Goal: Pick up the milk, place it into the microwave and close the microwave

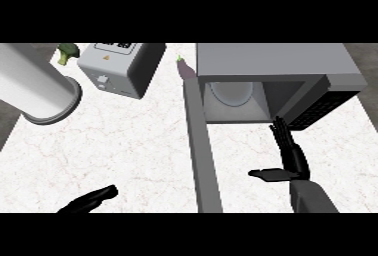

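Head view: right hand (pixel 289 155), fingers straight and apart, hovers before the open grey microwave (pixel 269 75) — the white-and-grey cylinder (pixel 118 67) stands untouched, so grasping comes next.

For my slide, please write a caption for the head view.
Open right hand before the open grey microwave; left hand rests at the white marble counter's lower edge.

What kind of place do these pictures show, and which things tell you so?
Most likely a kitchen counter. An open microwave stands on a white marble-like countertop, with a toaster and a piece of broccoli near the back edge.
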Available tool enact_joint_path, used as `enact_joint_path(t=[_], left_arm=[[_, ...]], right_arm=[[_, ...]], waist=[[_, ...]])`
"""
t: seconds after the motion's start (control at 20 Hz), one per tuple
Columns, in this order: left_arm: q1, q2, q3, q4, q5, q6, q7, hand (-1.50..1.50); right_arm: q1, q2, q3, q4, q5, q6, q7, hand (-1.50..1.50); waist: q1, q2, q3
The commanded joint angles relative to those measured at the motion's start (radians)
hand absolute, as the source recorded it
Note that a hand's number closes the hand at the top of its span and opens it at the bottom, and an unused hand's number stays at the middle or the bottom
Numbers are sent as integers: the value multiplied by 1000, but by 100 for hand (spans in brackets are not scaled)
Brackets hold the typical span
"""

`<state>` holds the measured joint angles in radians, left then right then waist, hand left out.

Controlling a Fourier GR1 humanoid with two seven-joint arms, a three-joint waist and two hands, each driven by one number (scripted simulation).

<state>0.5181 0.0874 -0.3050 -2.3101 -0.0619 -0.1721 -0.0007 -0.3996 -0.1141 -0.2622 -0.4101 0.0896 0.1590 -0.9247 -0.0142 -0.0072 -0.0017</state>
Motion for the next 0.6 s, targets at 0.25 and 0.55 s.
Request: enact_joint_path(t=[0.25,0.55], left_arm=[[-192,-24,-36,139,-14,-17,66,150],[-381,-52,-54,288,-60,-37,111,150]], right_arm=[[279,-9,46,-289,-65,140,-27,-150],[455,-35,86,-526,-107,184,42,-150]], waist=[[2,5,1],[-2,6,1]])
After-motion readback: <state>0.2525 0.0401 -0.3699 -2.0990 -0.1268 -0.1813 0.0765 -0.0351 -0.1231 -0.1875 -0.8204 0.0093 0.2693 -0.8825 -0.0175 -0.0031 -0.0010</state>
